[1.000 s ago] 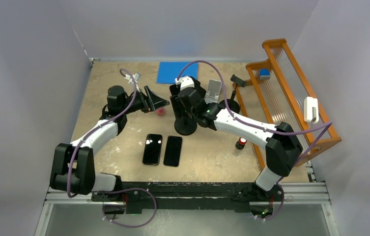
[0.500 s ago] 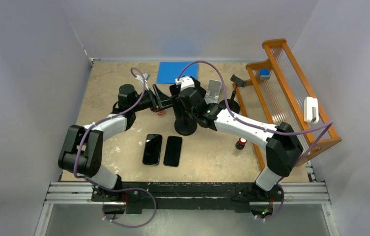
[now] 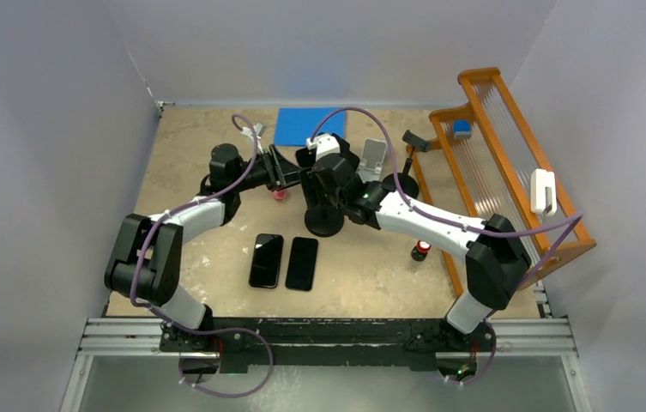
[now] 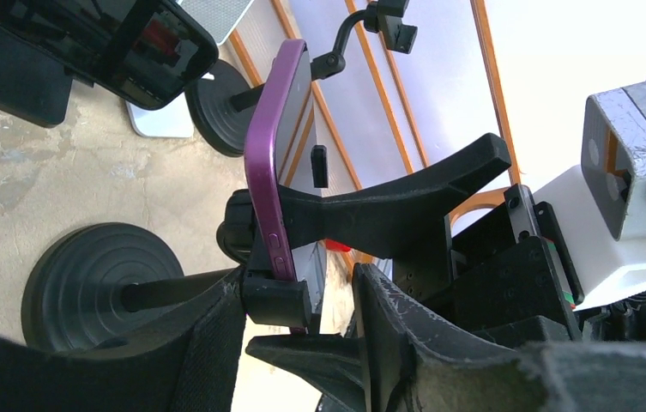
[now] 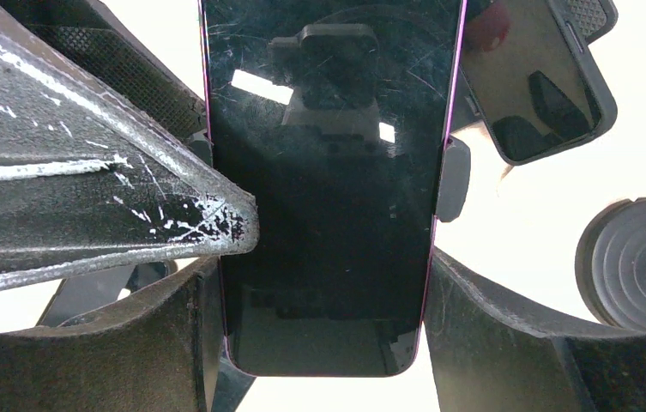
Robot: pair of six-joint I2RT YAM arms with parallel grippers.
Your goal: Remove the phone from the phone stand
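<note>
The phone [image 5: 328, 172] has a purple edge [image 4: 263, 154] and a black screen. It stands upright in the clamp [image 4: 276, 300] of the black phone stand, whose round base [image 3: 325, 225] sits mid-table. My right gripper [image 5: 323, 266] comes from the right [image 3: 319, 182], and its fingers press the phone's two long edges. My left gripper [image 4: 298, 283] comes from the left [image 3: 289, 174]. It straddles the clamp: one finger [image 4: 199, 343] touches it, and the other finger [image 4: 388, 326] stands off with a gap. The phone is mostly hidden in the top view.
Two dark phones [image 3: 266, 260] [image 3: 302, 263] lie flat in front of the stand. A white stand [image 3: 373, 157] and a second black stand [image 3: 401, 184] are behind it. An orange rack [image 3: 508, 172] lines the right side. A blue mat [image 3: 309, 126] lies at the back and a small red object [image 3: 421, 250] near the rack.
My left arm has swung right and forward, bringing its gripper up against the stand. The right arm has stayed at the phone.
</note>
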